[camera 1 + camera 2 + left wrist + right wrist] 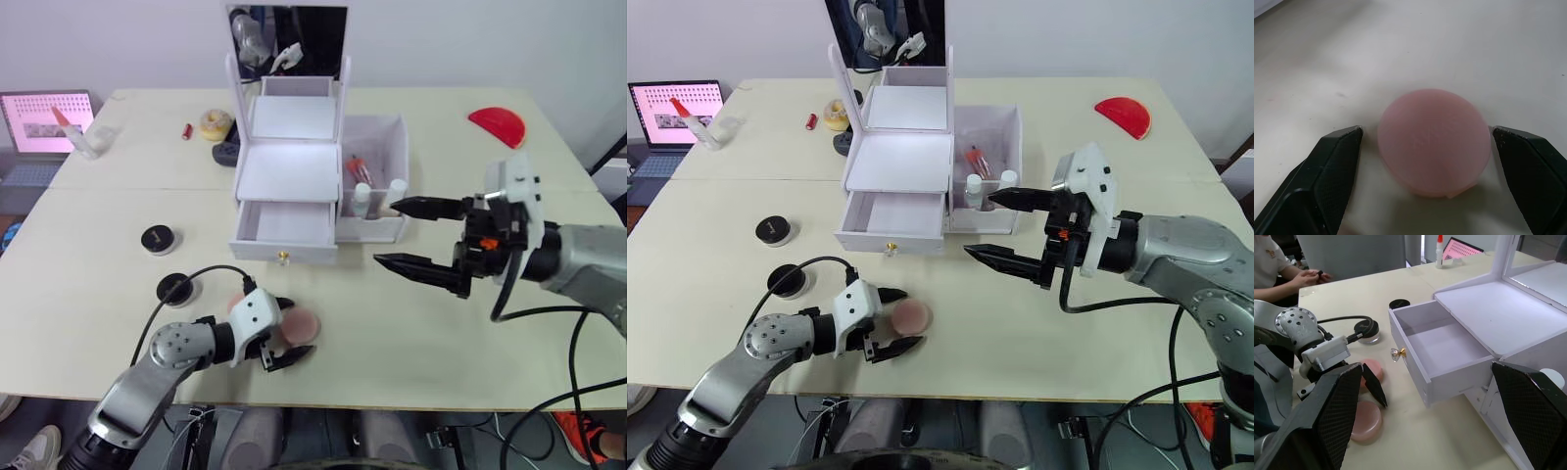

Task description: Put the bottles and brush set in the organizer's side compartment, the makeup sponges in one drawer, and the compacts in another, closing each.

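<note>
Second makeup sponge (pixel 1373 370) sits half-hidden behind left end effector (pixel 1367 390).

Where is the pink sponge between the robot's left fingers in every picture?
Left eye: sponge near the bottom, between the left gripper's fingers.
Right eye: bottom centre.
Left wrist: centre.
Right wrist: lower left.
Shared landmark: open drawer behind it.

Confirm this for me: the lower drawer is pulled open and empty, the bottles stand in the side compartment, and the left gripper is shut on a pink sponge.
One point is wrong: the left gripper is open, its fingers either side of the pink sponge with a gap on each side, as the left wrist view shows. The lower drawer is open and empty, and the bottles stand in the side compartment.
</note>
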### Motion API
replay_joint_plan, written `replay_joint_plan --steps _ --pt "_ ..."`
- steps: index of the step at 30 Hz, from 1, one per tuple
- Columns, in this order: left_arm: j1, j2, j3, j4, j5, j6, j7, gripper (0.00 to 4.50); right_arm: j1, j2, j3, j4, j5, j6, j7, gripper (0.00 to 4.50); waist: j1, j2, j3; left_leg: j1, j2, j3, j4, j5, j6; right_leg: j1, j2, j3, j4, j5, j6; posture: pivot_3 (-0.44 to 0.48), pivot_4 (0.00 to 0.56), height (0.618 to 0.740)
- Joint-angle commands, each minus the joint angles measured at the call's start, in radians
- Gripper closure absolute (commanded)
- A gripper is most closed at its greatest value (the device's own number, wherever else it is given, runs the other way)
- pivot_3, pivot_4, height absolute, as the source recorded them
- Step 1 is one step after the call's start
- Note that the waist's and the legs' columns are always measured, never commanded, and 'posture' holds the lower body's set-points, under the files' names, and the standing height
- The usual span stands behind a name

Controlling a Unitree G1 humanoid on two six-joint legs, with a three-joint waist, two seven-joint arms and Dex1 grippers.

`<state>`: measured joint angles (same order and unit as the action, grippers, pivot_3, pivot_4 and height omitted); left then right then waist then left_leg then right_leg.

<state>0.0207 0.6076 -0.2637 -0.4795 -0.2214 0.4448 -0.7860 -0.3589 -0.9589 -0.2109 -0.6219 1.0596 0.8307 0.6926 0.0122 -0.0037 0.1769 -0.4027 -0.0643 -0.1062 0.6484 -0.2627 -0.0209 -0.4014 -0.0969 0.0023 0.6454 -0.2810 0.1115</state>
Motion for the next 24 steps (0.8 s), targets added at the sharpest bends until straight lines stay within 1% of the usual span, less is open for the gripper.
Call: replay_joint_plan --steps 1,3,5,10,15,17,20,22,24 --pt "-0.010 0.001 -0.006 -0.001 -0.013 0.006 -0.017 0.27 -0.029 0.012 -0.010 -0.010 -0.006 -0.015 -0.004 0.00 0.001 0.000 0.000 0.000 0.000 0.000 0.000 0.000 0.000 0.000 0.000 0.000 0.000 0.000 0.000 0.000 0.150 0.740" --pt "-0.011 0.003 -0.004 -0.004 -0.017 0.010 -0.023 0.96 -0.035 0.017 -0.006 -0.012 -0.005 -0.013 -0.009 0.00 0.001 0.000 0.000 0.000 0.000 0.000 0.000 0.000 0.000 0.000 0.000 0.000 0.000 0.000 0.000 0.000 0.150 0.740" --pt "-0.010 0.004 -0.003 -0.009 -0.023 0.016 -0.030 1.83 -0.037 0.022 -0.006 -0.011 -0.007 -0.012 -0.013 0.00 0.001 0.000 0.000 0.000 0.000 0.000 0.000 0.000 0.000 0.000 0.000 0.000 0.000 0.000 0.000 0.000 0.150 0.740" --pt "-0.010 0.000 0.018 -0.031 -0.055 0.002 -0.048 1.85 -0.037 0.034 -0.001 -0.004 -0.024 -0.015 -0.013 0.00 0.001 0.000 0.000 0.000 0.000 0.000 0.000 0.000 0.000 0.000 0.000 0.000 0.000 0.000 0.000 0.000 0.150 0.740" --pt "-0.004 0.016 0.106 -0.089 -0.193 -0.012 -0.124 1.85 -0.029 0.046 0.007 0.013 -0.056 -0.027 -0.002 0.00 0.000 0.000 0.000 0.000 0.000 0.000 0.000 0.000 0.000 0.000 0.000 0.000 0.000 0.000 0.000 0.000 0.150 0.740" --pt "-0.011 0.048 0.179 -0.109 -0.274 0.007 -0.166 1.85 -0.027 0.051 0.013 0.026 -0.076 -0.035 0.004 0.00 0.000 0.000 0.000 -0.001 0.000 0.000 0.000 0.000 0.000 -0.001 0.000 0.000 0.000 0.000 0.000 0.000 0.150 0.740" --pt "-0.031 0.130 0.296 -0.131 -0.408 0.055 -0.242 1.85 -0.022 0.060 0.021 0.044 -0.104 -0.051 0.019 0.00 0.000 0.000 0.000 -0.001 0.000 0.000 0.000 0.000 0.000 -0.001 0.000 0.000 0.000 0.000 -0.001 0.000 0.150 0.740" --pt "-0.056 0.180 0.353 -0.135 -0.489 0.104 -0.267 1.85 -0.020 0.065 0.027 0.056 -0.122 -0.060 0.028 0.00 -0.001 0.000 0.000 -0.001 0.000 0.000 0.000 0.000 0.000 -0.002 0.000 0.000 0.000 0.000 -0.001 0.000 0.150 0.740" --pt "-0.097 0.218 0.397 -0.123 -0.544 0.141 -0.274 1.85 -0.018 0.072 0.032 0.062 -0.138 -0.068 0.036 0.00 0.000 0.000 0.000 -0.001 0.000 0.000 0.000 0.000 0.000 -0.002 0.000 0.000 0.000 0.000 -0.001 0.000 0.150 0.740"
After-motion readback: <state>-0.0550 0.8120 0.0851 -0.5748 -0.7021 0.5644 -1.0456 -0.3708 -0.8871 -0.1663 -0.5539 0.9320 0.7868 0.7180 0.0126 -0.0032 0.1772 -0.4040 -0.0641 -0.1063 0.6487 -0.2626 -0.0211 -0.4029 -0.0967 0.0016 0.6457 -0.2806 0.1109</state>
